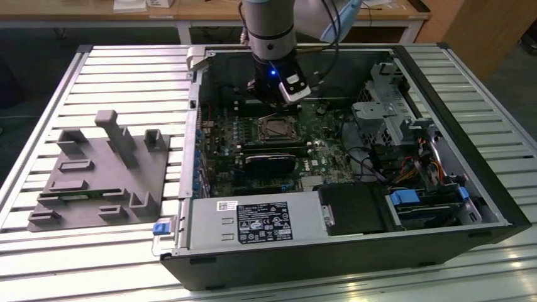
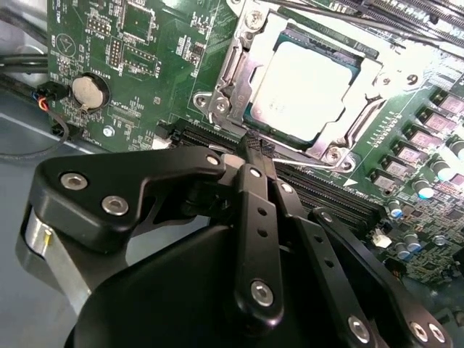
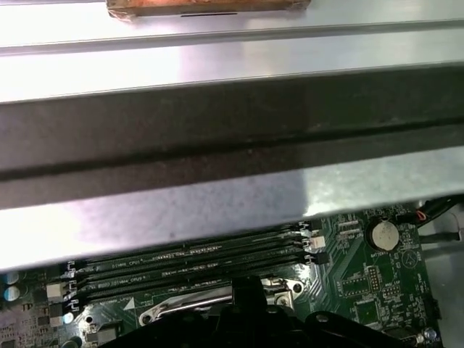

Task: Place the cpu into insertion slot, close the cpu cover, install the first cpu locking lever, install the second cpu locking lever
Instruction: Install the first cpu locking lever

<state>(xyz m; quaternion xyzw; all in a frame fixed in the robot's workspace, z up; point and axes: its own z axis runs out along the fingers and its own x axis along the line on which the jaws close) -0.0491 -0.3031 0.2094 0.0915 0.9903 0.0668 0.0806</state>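
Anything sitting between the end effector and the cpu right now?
Nothing visible. In the second wrist view the end effector sits at the edge of the cpu cover, with the cpu bare in its window.

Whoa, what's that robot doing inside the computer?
A robot arm is working inside an open black computer case. The small square silver-faced cpu already sits in its black-rimmed insertion slot on the green circuit board. The thin silver cpu cover frame looks to be lying down around it. The arm's black gripper is right beside the slot's edge, its fingers pressed together. I can't tell if they pinch anything.
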